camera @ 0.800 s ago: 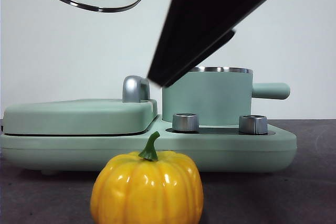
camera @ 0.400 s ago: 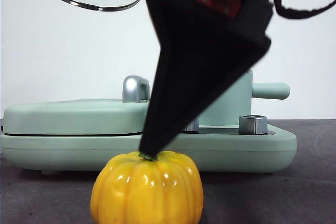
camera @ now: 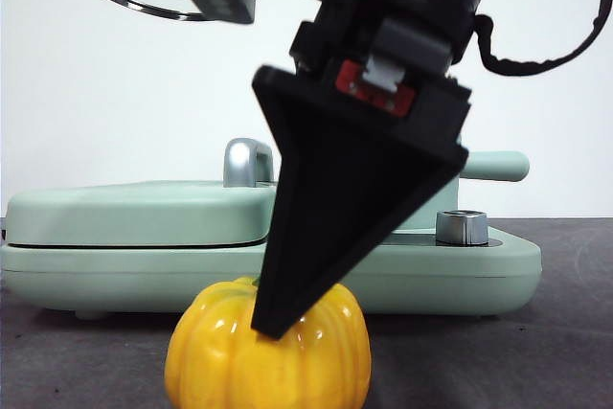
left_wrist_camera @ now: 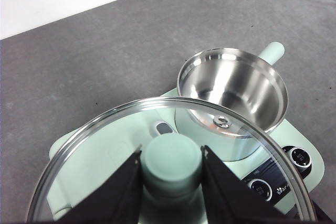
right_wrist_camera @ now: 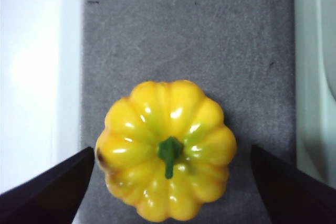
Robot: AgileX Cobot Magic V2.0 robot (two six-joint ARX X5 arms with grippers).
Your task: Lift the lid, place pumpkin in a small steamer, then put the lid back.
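Behind the pumpkin (camera: 268,352) you have the wide mint-green base appliance (camera: 287,265), with its flat grill cover (camera: 144,210) to one side and the small steamer (left_wrist_camera: 231,95) seated on it beside the two silver knobs (camera: 462,227). Your first step is done: the steamer stands open, its steel bowl bare and empty in the left wrist view. The lid (left_wrist_camera: 168,150) hangs above the appliance, well clear of the steamer's rim, with the left gripper (left_wrist_camera: 172,163) clamped on its mint knob.

What you have left is the pumpkin and the lid's return. The pumpkin sits on the grey table (right_wrist_camera: 184,35) just in front of the appliance, upright, stem up. Your right gripper (right_wrist_camera: 170,169) is down over it with its jaws spread wide, one on each side of the pumpkin's body; one jaw looks to be at the skin, the other stands off. So it is bracketed but not yet gripped, by my reading.

Against half a second ago, the right gripper has come lower: its dark tip then met the stem, and now it reaches down past the pumpkin's shoulder and hides the stem from the front. The pumpkin has not moved, and the lid stays where it was.
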